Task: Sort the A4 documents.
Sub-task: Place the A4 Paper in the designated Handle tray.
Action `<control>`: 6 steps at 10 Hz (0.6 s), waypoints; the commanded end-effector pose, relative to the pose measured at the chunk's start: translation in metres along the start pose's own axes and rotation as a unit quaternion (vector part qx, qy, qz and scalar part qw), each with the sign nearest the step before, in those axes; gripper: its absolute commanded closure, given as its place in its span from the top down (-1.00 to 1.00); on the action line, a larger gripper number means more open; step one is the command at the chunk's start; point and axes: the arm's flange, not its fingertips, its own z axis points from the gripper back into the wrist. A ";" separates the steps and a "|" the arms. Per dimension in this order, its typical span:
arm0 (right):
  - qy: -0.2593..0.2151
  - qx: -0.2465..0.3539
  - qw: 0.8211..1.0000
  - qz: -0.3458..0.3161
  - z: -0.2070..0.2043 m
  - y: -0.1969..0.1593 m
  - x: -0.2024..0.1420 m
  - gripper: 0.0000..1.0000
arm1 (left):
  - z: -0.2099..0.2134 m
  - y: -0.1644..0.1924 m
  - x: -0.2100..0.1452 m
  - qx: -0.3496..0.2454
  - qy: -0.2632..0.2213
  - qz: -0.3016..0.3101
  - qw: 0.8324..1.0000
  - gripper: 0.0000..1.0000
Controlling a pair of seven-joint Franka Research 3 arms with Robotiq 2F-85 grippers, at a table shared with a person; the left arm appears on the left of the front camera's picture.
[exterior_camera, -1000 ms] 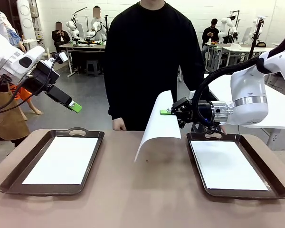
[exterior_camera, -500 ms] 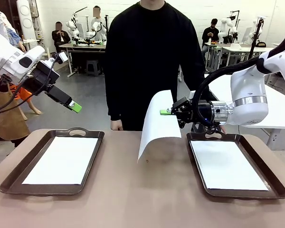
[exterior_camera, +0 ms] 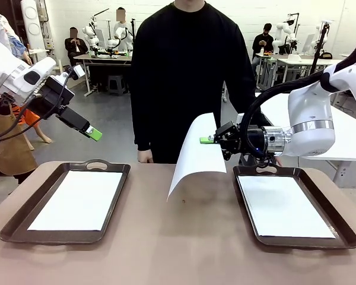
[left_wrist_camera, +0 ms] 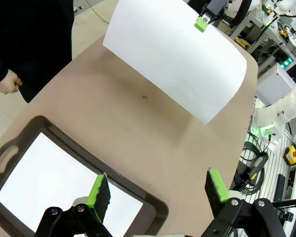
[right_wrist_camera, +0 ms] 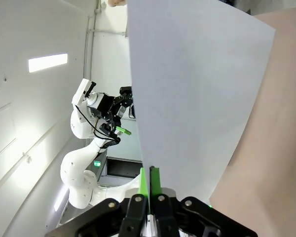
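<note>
- While the right gripper (exterior_camera: pixel 206 141) pinches its fingers on one A4 sheet (exterior_camera: pixel 197 153), the paper hangs above the bench (exterior_camera: pixel 178 249) between two trays (exterior_camera: pixel 110 199).
- Left gripper (exterior_camera: pixel 95 134) hovers, fingers spread, empty.

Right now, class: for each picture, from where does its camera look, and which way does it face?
Front view: between the arms, facing the person across the table; right gripper pinches a sheet.
Left wrist view: above the left tray, looking down; open left gripper.
Right wrist view: along shut fingers, up the sheet.
All share the held sheet.
</note>
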 end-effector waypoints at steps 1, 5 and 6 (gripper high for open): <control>-0.011 0.002 1.000 -0.002 -0.002 0.001 -0.002 -1.00 | 0.001 0.000 -0.001 -0.003 -0.002 0.000 1.000 1.00; 0.019 -0.066 0.996 0.049 0.097 0.025 -0.016 -0.97 | 0.001 0.000 -0.001 -0.003 -0.002 0.000 1.000 1.00; 0.013 -0.086 0.995 0.049 0.120 0.026 -0.019 -0.97 | 0.001 0.000 -0.001 -0.003 -0.002 0.000 1.000 1.00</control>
